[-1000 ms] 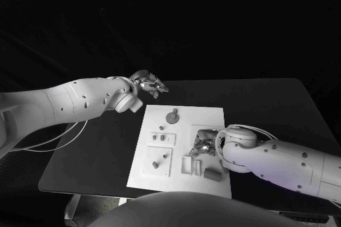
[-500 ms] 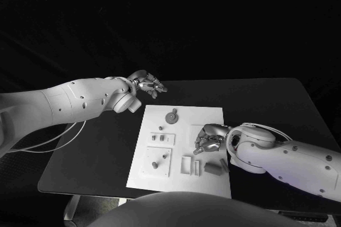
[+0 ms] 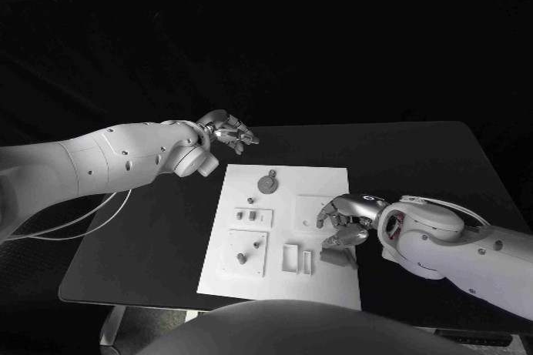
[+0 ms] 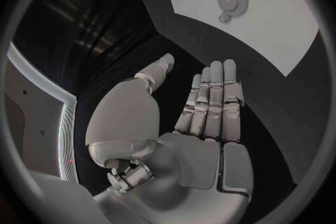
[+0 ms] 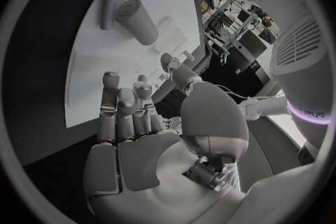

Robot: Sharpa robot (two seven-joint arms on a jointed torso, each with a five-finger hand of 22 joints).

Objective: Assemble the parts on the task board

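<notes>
- My right hand (image 3: 346,219) hovers over the near right part of the flat white rectangular task board (image 3: 326,179), fingers loosely apart, holding nothing.
- My left hand (image 3: 228,129) hangs beyond the board's far left corner, fingers straight, empty.
- The round grey gear (image 3: 269,185) sits at the board's far end; small grey pegs (image 3: 243,257) stand in the left recesses.
- A grey block (image 3: 333,256) lies loose just beside my right hand, so I judge assembly only partly done.

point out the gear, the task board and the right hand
gear (image 3: 269,184), head view, middle of its face
task board (image 3: 322,174), head view, bare far corner
right hand (image 3: 346,216), head view, middle of the hand
</notes>
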